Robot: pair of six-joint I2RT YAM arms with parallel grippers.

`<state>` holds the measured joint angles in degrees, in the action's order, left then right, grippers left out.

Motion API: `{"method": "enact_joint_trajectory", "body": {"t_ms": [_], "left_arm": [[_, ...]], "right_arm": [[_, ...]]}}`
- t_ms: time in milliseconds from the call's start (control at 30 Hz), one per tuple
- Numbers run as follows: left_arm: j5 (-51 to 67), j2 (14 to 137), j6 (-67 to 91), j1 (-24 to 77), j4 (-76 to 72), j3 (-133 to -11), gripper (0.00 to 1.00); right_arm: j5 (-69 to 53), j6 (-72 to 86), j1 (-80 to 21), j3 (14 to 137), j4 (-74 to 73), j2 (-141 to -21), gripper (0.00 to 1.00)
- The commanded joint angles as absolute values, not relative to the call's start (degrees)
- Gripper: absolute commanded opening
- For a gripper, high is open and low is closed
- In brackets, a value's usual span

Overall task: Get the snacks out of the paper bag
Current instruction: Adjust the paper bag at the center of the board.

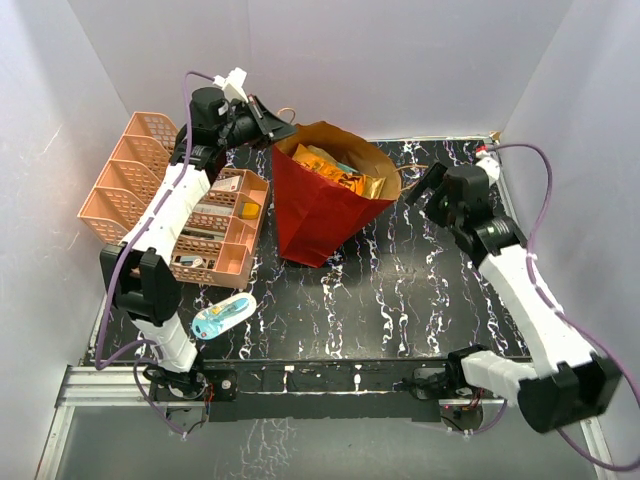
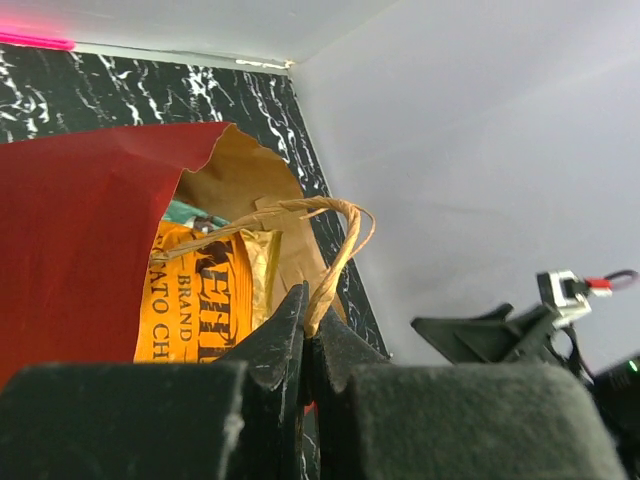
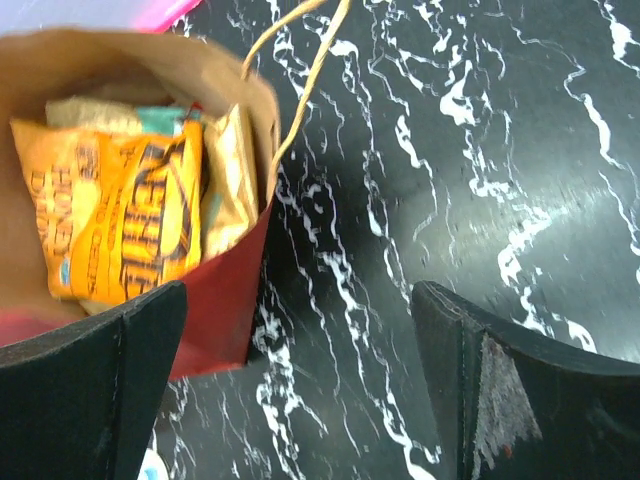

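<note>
The paper bag (image 1: 318,205), red outside and brown inside, stands at the back middle with its mouth open. Inside lie the snacks: an orange chip bag (image 1: 335,170) on top and a teal pack edge beside it. My left gripper (image 1: 276,132) is shut on the bag's twine handle (image 2: 335,250) at the bag's back left rim. In the left wrist view the orange chip bag (image 2: 195,300) shows inside the bag (image 2: 80,250). My right gripper (image 1: 425,185) is open and empty just right of the bag's rim; its view shows the chip bag (image 3: 125,225) in the bag (image 3: 225,290).
A pink basket organizer (image 1: 195,215) stands left of the bag. A blue-white blister-packed item (image 1: 222,317) lies at the front left. The black marbled table (image 1: 400,290) stretches in front and to the right. White walls close in on all sides.
</note>
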<state>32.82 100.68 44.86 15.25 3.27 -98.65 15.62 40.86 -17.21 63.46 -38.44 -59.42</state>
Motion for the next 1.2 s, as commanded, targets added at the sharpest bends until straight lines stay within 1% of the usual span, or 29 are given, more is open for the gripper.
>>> {"method": "enact_joint_trajectory", "body": {"t_ms": [0,100,200,300,367,433,533,633,667,700,767,800,900,967,1033,1100,1167], "left_arm": [[33.8,95.6,46.3,13.4,2.4,-96.9,0.00],[33.6,95.2,46.0,12.7,3.2,-97.0,0.00],[33.1,94.9,44.5,11.9,5.9,-98.1,0.00],[31.8,94.1,42.5,11.4,8.7,-98.4,0.00],[30.8,93.4,41.4,11.2,10.1,-97.9,0.00],[29.5,92.8,40.4,11.1,11.5,-97.8,0.03],[28.1,92.3,39.4,11.0,13.5,-98.0,0.07],[27.1,92.6,38.3,10.9,16.2,-99.2,0.09],[26.8,92.8,37.9,10.9,17.0,-99.6,0.10],[26.1,92.9,37.4,10.9,18.0,-99.8,0.12],[24.4,93.4,36.2,10.9,20.6,-100.9,0.18],[23.5,93.7,35.6,10.8,22.1,-101.7,0.19],[21.8,94.3,34.5,10.4,25.4,-103.7,0.36],[22.1,94.7,33.9,10.2,26.6,-104.5,0.42],[22.4,95.0,33.3,9.7,27.3,-105.1,0.46],[22.7,94.9,33.3,9.1,27.4,-104.9,0.52],[22.9,95.2,33.5,8.4,27.7,-104.8,0.55]], "right_arm": [[1.3,39.1,-6.1,67.2,-23.5,-68.9,0.98],[-13.1,39.0,1.6,66.3,-15.7,-74.4,0.89],[-28.4,39.5,5.6,66.7,-9.5,-79.6,0.78],[-35.9,40.1,5.8,66.3,-4.0,-81.3,0.77],[-38.2,41.8,5.9,64.4,2.2,-81.2,0.77],[-39.2,43.6,5.8,64.5,3.8,-82.9,0.77],[-41.5,44.4,5.2,66.5,4.5,-87.0,0.71],[-41.8,44.0,4.0,68.1,5.4,-89.5,0.62],[-42.0,43.7,3.7,68.9,5.4,-90.3,0.57],[-41.9,43.6,3.7,69.4,5.4,-90.8,0.53],[-41.2,43.4,3.6,70.2,5.6,-91.4,0.49],[-41.5,43.3,3.7,70.6,6.1,-91.7,0.43],[-43.2,44.0,3.7,71.3,7.8,-92.8,0.29],[-44.0,43.9,3.6,71.9,8.1,-93.1,0.28],[-44.7,43.6,3.6,72.0,9.0,-93.0,0.30],[-45.3,43.4,3.6,72.4,9.3,-93.3,0.40],[-46.4,43.1,3.4,73.0,9.1,-94.0,0.44]]}}
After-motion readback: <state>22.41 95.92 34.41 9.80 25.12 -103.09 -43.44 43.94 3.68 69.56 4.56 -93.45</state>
